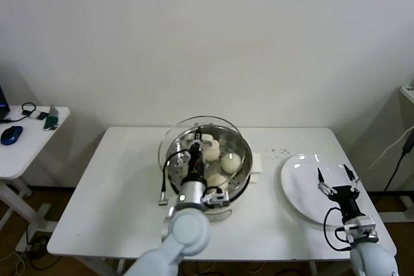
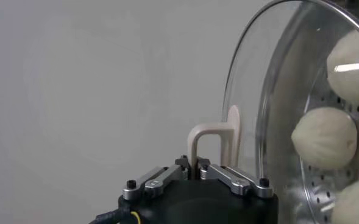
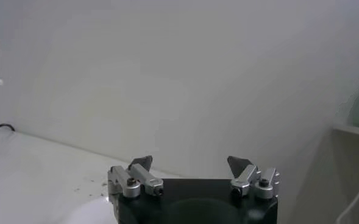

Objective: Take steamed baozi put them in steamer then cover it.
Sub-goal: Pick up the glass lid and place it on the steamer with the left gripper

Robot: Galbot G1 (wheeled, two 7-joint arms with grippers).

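Observation:
The steamer stands mid-table, with three steamed baozi showing in its steel basket. My left gripper is shut on the whitish handle of the clear glass cover. It holds the cover tilted on edge over the basket's far-left side. In the left wrist view the gripper pinches the handle's leg, and baozi show through the cover. My right gripper hovers open and empty over the white plate. The right wrist view also shows it open.
The steamer's white side handle sticks out at its right, with dark crumbs beyond it. My left gripper's cable and plug trail at the steamer's left. A side table at far left carries a blue mouse.

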